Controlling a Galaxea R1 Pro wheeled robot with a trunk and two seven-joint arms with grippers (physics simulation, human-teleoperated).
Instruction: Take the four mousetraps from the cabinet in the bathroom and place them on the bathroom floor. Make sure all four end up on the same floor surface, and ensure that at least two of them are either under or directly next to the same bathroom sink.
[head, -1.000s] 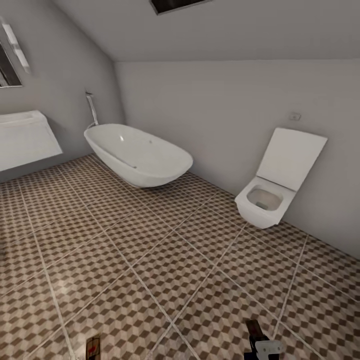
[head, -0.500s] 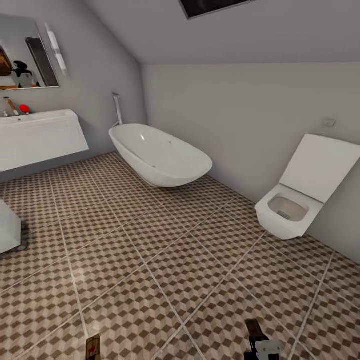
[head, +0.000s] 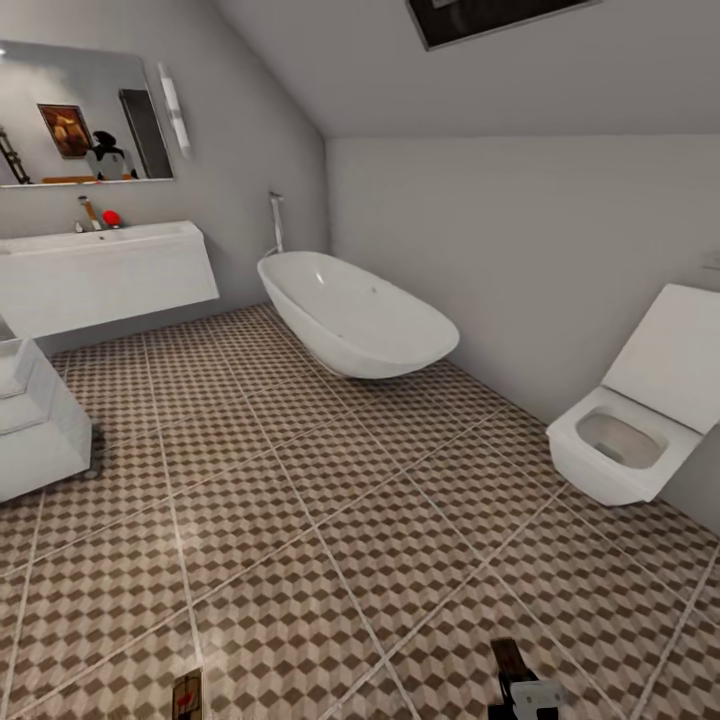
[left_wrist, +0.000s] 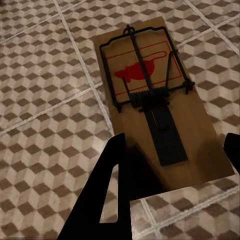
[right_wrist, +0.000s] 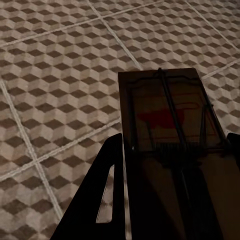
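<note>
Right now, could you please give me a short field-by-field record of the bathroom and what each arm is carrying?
left end effector: shut on a mousetrap, wire bar and red spot visible
right end effector: shut on a second mousetrap, in shadow
bathroom floor: cube-pattern tiles, no mousetrap seen lying on it
sink: white, wall-hung, far left, under a mirror
bathtub: oval, against the back wall
toilet: right side, lid up
white cube unit: left edge
</note>
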